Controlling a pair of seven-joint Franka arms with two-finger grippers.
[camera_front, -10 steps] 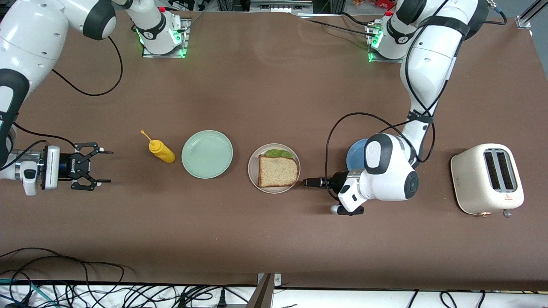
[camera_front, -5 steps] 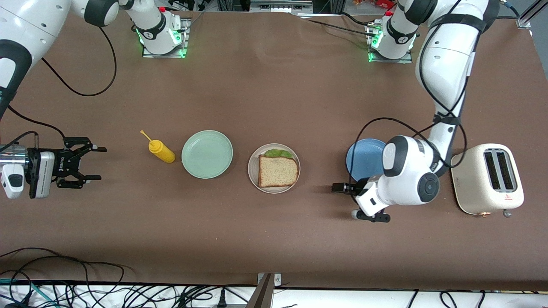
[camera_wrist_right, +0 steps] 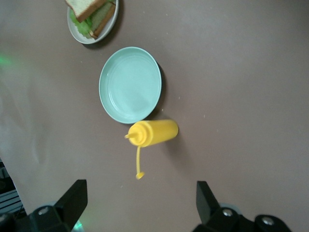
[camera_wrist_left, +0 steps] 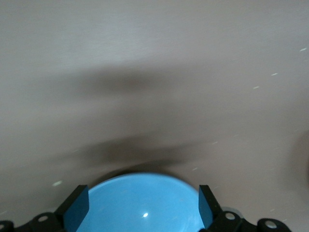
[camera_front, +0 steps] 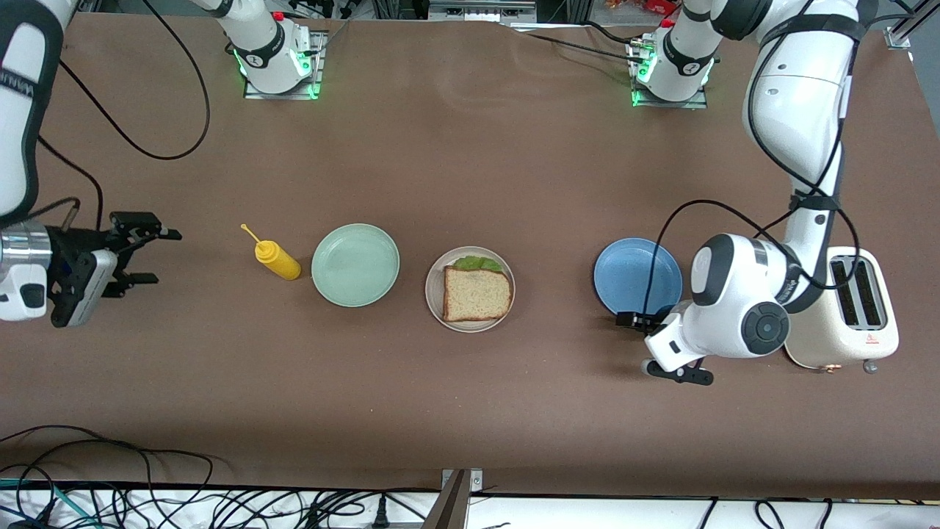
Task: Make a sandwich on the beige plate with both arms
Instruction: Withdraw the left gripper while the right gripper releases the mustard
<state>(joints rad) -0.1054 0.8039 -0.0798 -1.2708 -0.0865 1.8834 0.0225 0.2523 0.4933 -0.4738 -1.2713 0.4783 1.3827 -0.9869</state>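
The sandwich, a tan bread slice on top with green lettuce showing at its far edge, lies on the beige plate at the table's middle. It also shows in the right wrist view, on the plate. My left gripper is open and empty, low over the near edge of the blue plate. In the left wrist view its fingers stand wide on either side of that plate. My right gripper is open and empty at the right arm's end of the table, apart from everything.
A mint green plate lies beside the beige plate, toward the right arm's end. A yellow squeeze bottle lies on its side beside it. A cream toaster stands at the left arm's end, partly hidden by the left arm. Cables hang along the table's near edge.
My left gripper has drawn away from the beige plate toward the toaster and now sits over the blue plate's near edge. My right gripper has drawn back toward its end of the table.
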